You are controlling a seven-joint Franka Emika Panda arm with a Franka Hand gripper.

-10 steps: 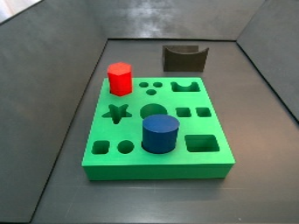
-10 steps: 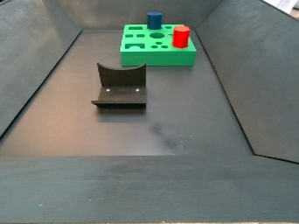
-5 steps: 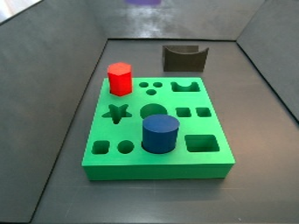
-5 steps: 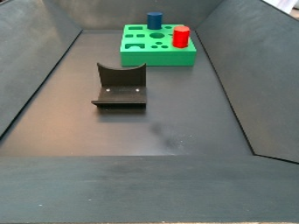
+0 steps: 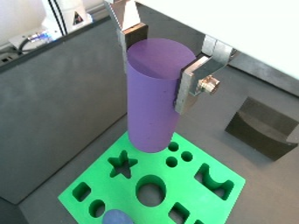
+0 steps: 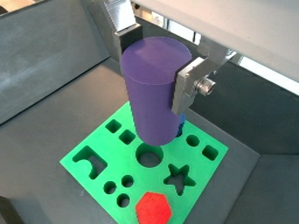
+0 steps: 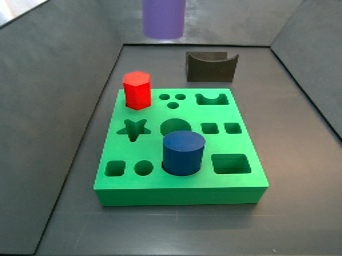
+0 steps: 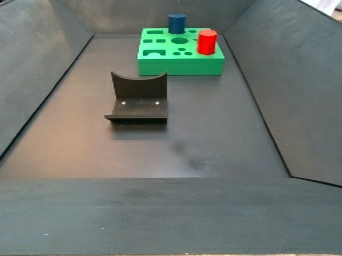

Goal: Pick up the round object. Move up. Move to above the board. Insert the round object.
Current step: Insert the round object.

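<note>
My gripper is shut on the round object, a tall slim purple cylinder, and holds it upright high above the green board. It shows the same way in both wrist views: the gripper, the cylinder, the board. The cylinder's lower end hangs over the board's large round hole. In a side view only the cylinder's lower part shows, far above the board; the gripper is out of frame there. In the side view from further off, the board shows but the cylinder and gripper do not.
A red hexagonal prism and a short dark-blue cylinder stand in the board. The dark fixture stands on the floor beyond the board, and it shows in another side view. Grey walls enclose the floor.
The purple cylinder has come down into a side view from above: absent a second ago, only its tip half a second ago, now lower.
</note>
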